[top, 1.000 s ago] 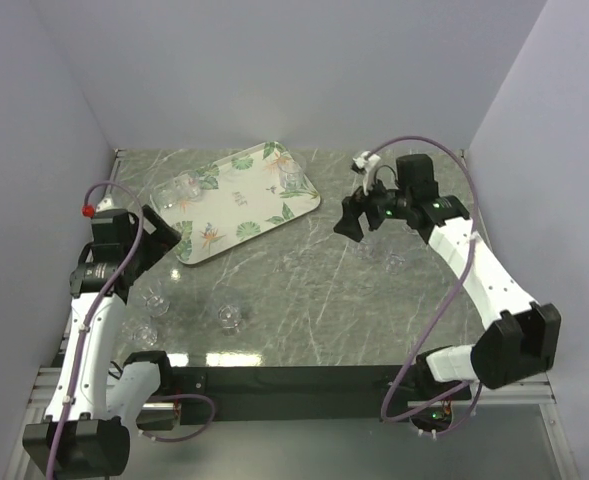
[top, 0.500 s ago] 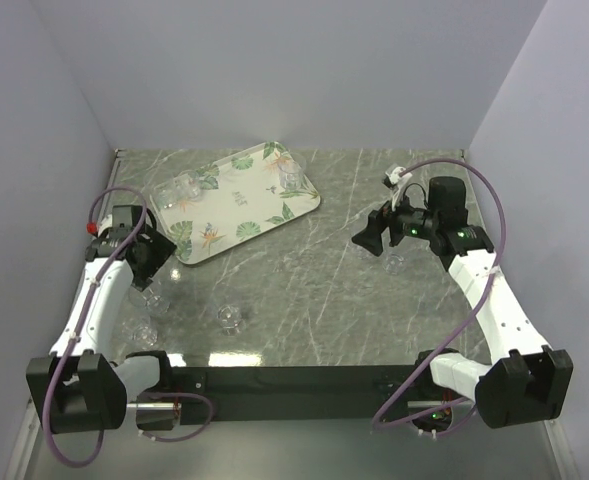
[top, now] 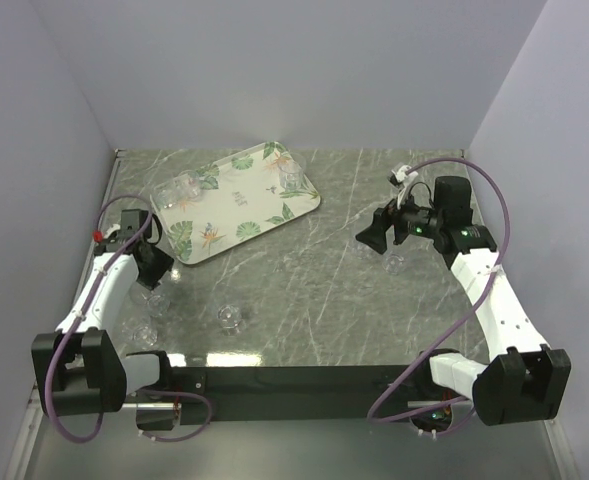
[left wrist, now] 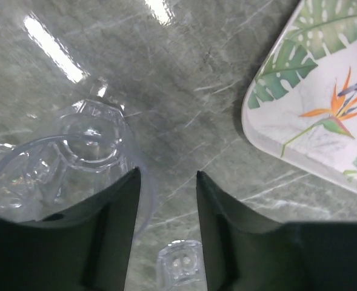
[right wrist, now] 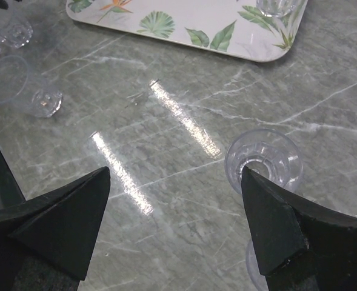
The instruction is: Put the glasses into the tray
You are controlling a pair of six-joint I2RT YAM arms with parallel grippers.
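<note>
**Marble Table: Left Arm Closing on a Glass at 9 o'clock**

Grey-green marble table (top: 314, 280) carries the tray (top: 236, 205) at 11 o'clock in the overhead view. The loaded glasses (top: 292, 178) stand at its two far corners.

**Change.** Over the last second the left arm has pulled back from the tray edge and lowered toward 9 o'clock. The left gripper (left wrist: 166, 176) has narrowed from fully spread to about half. The right arm has drawn slightly back toward 3 o'clock with its jaw spread unchanged.

**Meaning.** The left arm appears to be starting the pickup of the next glass. Several glasses stand loose on the table, from 7 to 9 o'clock and at 3 o'clock, so the task is judged well short of complete.

**Pose, left.** The wrist is pitched steeply down. One finger sits inside the target glass (left wrist: 87, 151) and the other outside, with the glass wall between them. A gap remains beside the outer finger, so the wall is not yet pinched and nothing is lifted.

**Pose, right.** The right gripper (right wrist: 175, 176) is spread wide and empty. It hovers well above the loose glasses (right wrist: 263, 160).
</note>
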